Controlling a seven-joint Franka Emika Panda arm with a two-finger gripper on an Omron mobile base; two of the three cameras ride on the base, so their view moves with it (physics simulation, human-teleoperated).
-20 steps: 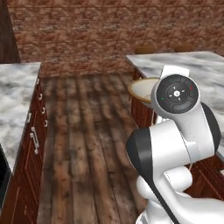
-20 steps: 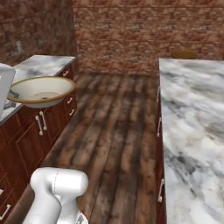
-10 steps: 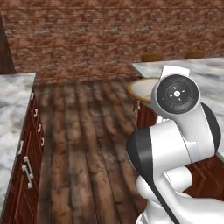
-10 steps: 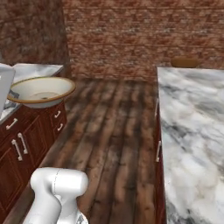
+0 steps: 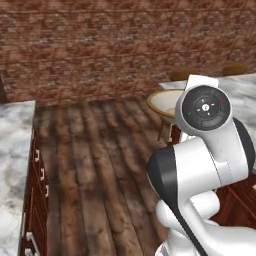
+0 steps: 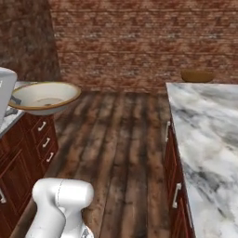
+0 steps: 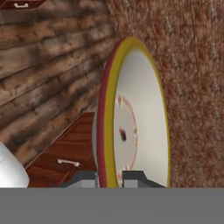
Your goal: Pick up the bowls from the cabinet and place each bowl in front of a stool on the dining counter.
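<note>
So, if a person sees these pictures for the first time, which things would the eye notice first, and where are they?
First the wide cream bowl, carried in the air at the left of the right base view; in the hand view the gripper is shut on its rim. Next the big white arm at the lower right of the left base view. Then the dining counter, with its marble top, on the right.
</note>
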